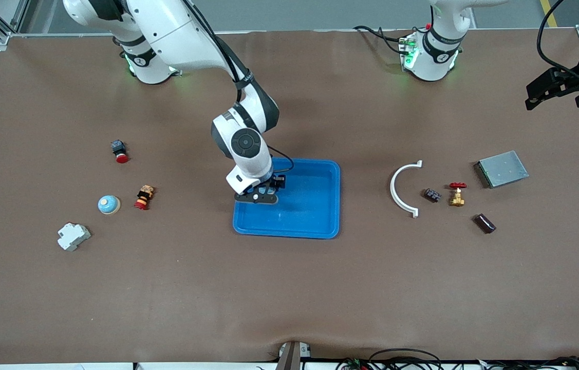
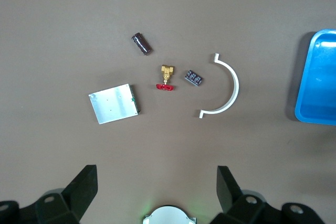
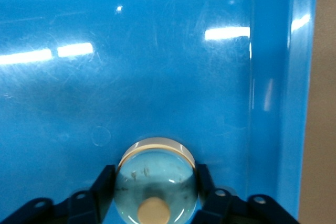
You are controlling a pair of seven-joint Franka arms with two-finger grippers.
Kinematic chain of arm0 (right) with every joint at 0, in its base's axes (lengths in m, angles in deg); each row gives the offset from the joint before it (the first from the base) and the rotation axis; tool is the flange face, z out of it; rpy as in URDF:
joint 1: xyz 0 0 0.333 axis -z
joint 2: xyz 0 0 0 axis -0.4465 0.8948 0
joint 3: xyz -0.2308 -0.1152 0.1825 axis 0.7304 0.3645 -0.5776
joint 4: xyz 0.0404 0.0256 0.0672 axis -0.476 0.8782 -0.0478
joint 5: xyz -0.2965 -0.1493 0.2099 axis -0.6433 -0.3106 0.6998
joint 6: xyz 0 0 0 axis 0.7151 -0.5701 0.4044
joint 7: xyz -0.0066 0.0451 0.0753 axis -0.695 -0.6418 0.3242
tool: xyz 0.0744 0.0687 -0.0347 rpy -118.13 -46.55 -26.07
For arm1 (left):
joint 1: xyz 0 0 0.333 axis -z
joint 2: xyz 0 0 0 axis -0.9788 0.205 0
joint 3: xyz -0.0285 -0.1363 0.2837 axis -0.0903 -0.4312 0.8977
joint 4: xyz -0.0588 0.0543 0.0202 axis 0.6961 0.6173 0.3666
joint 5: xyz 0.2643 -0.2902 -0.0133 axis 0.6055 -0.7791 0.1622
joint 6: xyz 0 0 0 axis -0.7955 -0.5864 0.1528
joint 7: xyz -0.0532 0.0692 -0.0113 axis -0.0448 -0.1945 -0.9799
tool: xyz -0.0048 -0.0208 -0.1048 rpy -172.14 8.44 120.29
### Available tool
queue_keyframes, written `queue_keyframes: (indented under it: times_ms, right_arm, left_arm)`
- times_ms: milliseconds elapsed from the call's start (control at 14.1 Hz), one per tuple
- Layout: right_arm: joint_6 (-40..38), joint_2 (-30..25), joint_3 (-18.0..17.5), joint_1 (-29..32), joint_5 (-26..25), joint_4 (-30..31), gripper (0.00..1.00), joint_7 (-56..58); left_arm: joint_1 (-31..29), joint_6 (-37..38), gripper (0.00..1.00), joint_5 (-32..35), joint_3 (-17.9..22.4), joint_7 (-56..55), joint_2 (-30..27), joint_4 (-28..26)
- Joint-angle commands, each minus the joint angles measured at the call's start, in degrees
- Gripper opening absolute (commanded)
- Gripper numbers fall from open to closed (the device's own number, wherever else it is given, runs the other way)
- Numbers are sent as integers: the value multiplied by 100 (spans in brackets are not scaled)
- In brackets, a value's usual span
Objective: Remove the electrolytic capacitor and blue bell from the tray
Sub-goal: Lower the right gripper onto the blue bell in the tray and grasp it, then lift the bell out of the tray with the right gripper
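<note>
Right hand (image 3: 156,192) closing on blue bell (image 3: 156,182) in tray (image 1: 320,226); lift straight up (clear rim). Left hand (image 2: 157,182) waits apart over surface (image 1: 289,288).

White arms, black joints, green base lights.

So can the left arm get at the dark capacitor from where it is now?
Probably yes. The left gripper hangs open over the table's left-arm end, with the capacitor lying on bare table. The brass valve lies beside it but apart, and the right gripper is busy in the tray.
</note>
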Motion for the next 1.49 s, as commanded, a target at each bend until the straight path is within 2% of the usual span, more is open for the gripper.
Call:
queue_keyframes:
  times_ms: [0,283,708,921,1204,1416]
  right_arm:
    - [-35,82,70,-84,112,-122,7,-42]
    - [-375,-189,79,20,112,-87,2,28]
    - [-2406,-1630,114,1004,104,18,1,1475]
    - [-2540,-2211,114,1811,86,439,1,2590]
    - [-2523,-2239,123,2797,25,625,1,4191]
    - [-2234,-2169,131,2974,-195,651,1,4291]
  left_arm:
    - [-31,-20,100,-128,1,17,-29,-17]
    - [-22,-20,100,-128,1,17,-21,-17]
    - [-22,-20,100,-128,1,17,-21,-17]
    - [-14,-20,100,-128,1,17,-21,-17]
    - [-14,-20,100,-128,1,8,-3,-17]
    - [-14,-20,100,-128,1,17,6,-17]
